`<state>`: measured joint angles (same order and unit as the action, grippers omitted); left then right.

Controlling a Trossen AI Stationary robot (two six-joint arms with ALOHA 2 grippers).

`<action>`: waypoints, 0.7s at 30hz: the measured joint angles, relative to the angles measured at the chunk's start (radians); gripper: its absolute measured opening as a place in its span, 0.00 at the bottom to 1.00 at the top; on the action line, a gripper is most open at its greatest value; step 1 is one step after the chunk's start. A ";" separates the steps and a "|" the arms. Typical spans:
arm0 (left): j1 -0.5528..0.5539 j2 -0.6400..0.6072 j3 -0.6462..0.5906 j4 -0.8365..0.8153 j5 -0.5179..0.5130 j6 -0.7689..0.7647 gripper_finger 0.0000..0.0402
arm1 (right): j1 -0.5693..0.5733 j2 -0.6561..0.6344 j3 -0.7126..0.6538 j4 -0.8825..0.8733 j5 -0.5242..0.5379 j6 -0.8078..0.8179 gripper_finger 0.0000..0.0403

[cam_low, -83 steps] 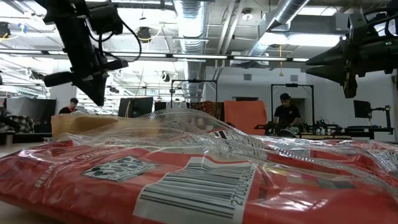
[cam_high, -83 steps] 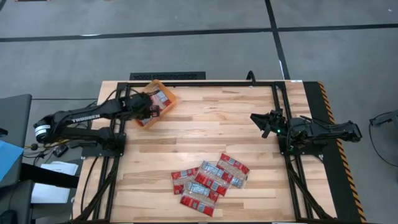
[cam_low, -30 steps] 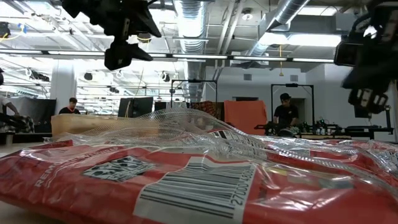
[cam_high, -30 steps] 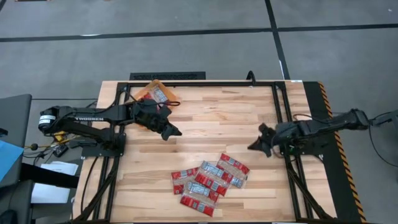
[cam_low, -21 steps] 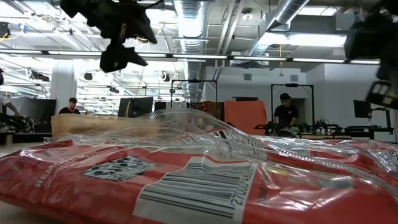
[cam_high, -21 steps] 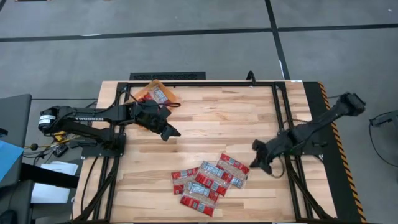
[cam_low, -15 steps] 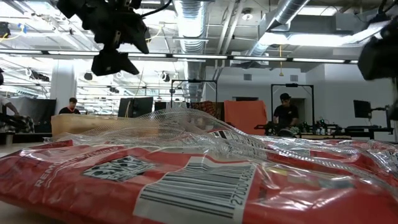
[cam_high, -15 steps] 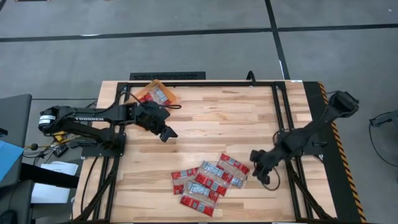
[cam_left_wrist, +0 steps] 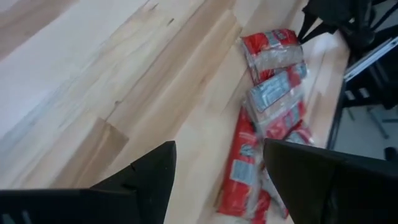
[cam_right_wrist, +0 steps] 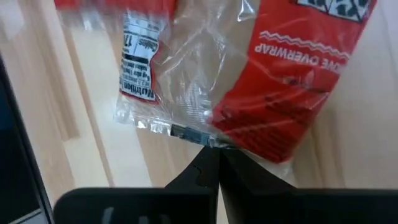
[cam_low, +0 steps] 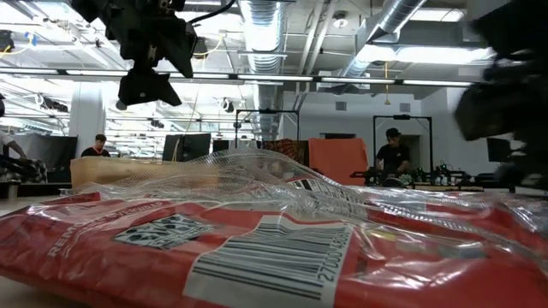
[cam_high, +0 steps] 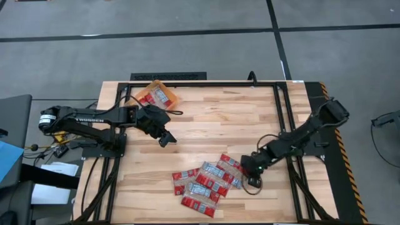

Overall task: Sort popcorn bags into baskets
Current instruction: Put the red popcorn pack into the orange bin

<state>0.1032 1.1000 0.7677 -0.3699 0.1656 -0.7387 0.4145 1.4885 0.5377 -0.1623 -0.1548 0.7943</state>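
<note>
- The left gripper (cam_high: 165, 140) hangs over bare wood at the table's left-centre, between the basket and the pile; its fingers (cam_left_wrist: 140, 177) stand spread apart with nothing between them.
- The orange basket (cam_high: 145, 92) sits at the far-left corner of the table (cam_high: 219, 119), turned at an angle. At least one red packet (cam_high: 162, 96) with a pale label lies in it, so some sorting looks done; how many lie there I cannot tell.
- The remaining popcorn bags (cam_high: 209, 182) lie overlapping in a loose heap near the front edge, right of centre, well apart from the basket. Most of the work seems left.
- The right gripper (cam_high: 252, 169) is down at the heap's right edge. Its wrist view shows the fingers (cam_right_wrist: 198, 177) brought together at the clear edge of a red packet (cam_right_wrist: 273, 93), apparently pinching the wrapper, though the contact itself is hard to confirm.
- Beyond the table, a person (cam_low: 393, 156) stands in the room.
</note>
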 joint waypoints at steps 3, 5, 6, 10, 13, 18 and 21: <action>-0.002 0.000 0.000 -0.019 -0.021 0.019 0.57 | -0.093 0.035 0.034 0.034 0.041 -0.104 0.09; -0.002 0.000 0.000 -0.025 -0.030 0.023 0.57 | -0.149 0.055 0.054 0.046 0.068 -0.168 0.08; -0.002 0.000 0.000 -0.024 -0.041 0.026 0.57 | -0.174 0.068 0.065 0.053 0.070 -0.197 0.07; -0.002 0.000 0.000 -0.024 -0.092 0.060 0.57 | -0.280 0.139 0.121 0.136 0.098 -0.319 0.06; -0.001 0.000 0.000 -0.022 -0.136 0.089 0.57 | -0.357 0.215 0.174 0.247 0.120 -0.415 0.06; -0.001 0.000 0.000 -0.021 -0.174 0.100 0.57 | -0.471 0.340 0.331 0.254 0.058 -0.461 0.09; 0.000 0.000 0.000 -0.013 -0.210 0.104 0.57 | -0.503 0.356 0.416 0.234 0.029 -0.532 0.10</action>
<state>0.1033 1.1000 0.7673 -0.3828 -0.0446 -0.6342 -0.0885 1.8446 0.9537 0.0715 -0.1255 0.2622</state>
